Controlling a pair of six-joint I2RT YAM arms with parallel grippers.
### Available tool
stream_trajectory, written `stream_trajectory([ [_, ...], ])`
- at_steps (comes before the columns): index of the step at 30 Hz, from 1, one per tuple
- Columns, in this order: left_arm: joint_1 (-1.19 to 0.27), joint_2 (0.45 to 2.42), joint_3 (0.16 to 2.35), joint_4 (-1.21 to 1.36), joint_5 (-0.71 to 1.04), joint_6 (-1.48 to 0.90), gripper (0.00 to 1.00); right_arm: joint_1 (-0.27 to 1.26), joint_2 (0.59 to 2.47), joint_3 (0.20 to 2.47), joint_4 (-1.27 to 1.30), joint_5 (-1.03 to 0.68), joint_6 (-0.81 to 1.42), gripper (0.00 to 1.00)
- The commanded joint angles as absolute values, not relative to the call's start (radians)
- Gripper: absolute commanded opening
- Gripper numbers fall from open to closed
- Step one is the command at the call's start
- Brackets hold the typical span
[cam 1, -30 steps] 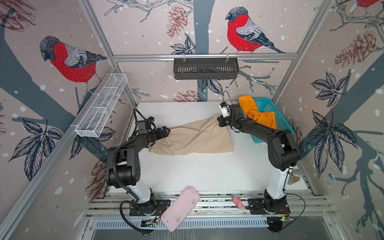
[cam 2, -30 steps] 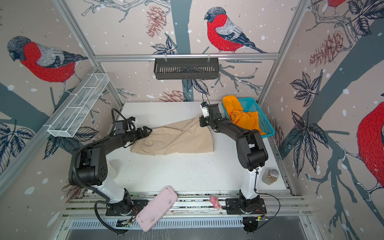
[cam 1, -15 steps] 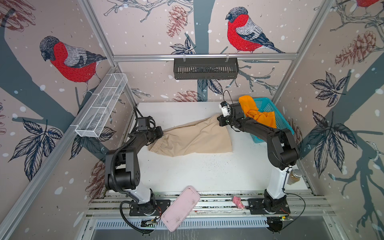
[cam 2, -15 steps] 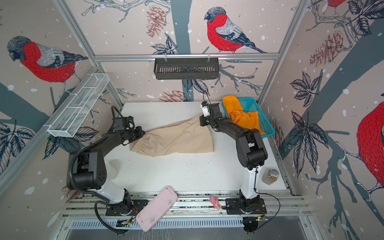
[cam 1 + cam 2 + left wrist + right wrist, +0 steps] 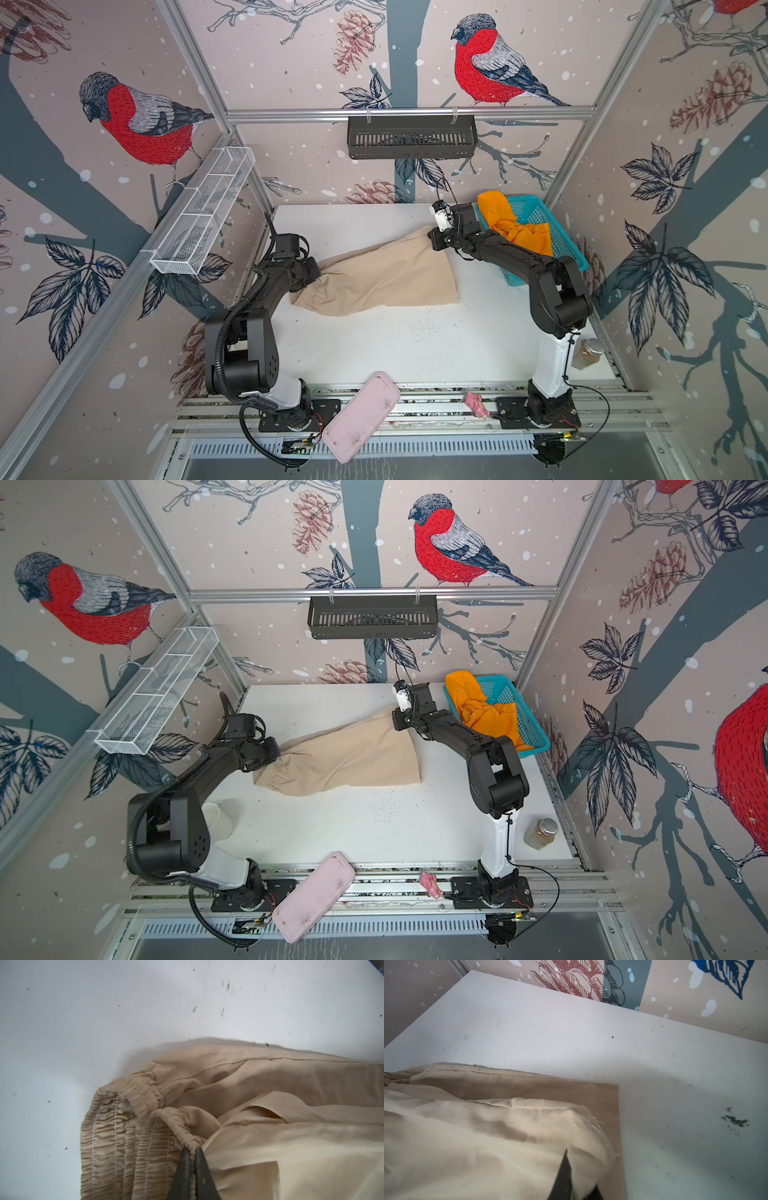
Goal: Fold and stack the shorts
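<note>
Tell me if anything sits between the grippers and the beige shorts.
Nothing visible does. The left gripper is shut directly on the gathered waistband of the beige cloth shorts; the right gripper sits against their leg-hem corner at the other end.

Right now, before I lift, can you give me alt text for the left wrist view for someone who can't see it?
The left gripper has its jaws pinched shut on the edge of the gathered elastic waistband of the beige shorts. The shorts lie rumpled on a white table marked with dark scuffs.
</note>
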State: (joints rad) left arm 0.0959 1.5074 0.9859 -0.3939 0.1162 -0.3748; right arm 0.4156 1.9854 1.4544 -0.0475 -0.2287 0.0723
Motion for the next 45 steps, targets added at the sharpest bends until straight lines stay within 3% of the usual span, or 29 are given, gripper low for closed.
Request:
stream_trajectory([
  [1,0.097,1.499,0.985,-0.403,0.047,-0.389,0.00,0.416,2.022,1.479,-0.033,-0.230,0.060,0.41],
  [6,0.096,1.517,0.943,-0.330,0.048,-0.398,0.00,0.416,2.107,1.543,-0.047,-0.250,0.061,0.72],
  [9,0.095,1.500,0.918,-0.277,0.085,-0.399,0.00,0.405,2.106,1.521,-0.046,-0.245,0.063,0.83],
  [23,0.095,1.449,0.917,-0.297,0.046,-0.403,0.00,0.359,2.101,1.335,0.019,-0.321,0.085,0.84],
  [26,0.096,1.454,0.916,-0.294,0.053,-0.405,0.00,0.365,2.116,1.320,0.029,-0.342,0.097,0.79],
  [28,0.095,1.455,0.913,-0.289,0.053,-0.405,0.00,0.370,2.119,1.307,0.051,-0.363,0.111,0.70],
  [36,0.095,1.464,0.885,-0.269,0.069,-0.397,0.00,0.351,2.115,1.263,0.118,-0.465,0.196,0.06],
  [45,-0.050,1.534,0.916,-0.232,0.155,-0.406,0.00,0.243,1.975,1.146,0.024,-0.363,0.213,0.01],
])
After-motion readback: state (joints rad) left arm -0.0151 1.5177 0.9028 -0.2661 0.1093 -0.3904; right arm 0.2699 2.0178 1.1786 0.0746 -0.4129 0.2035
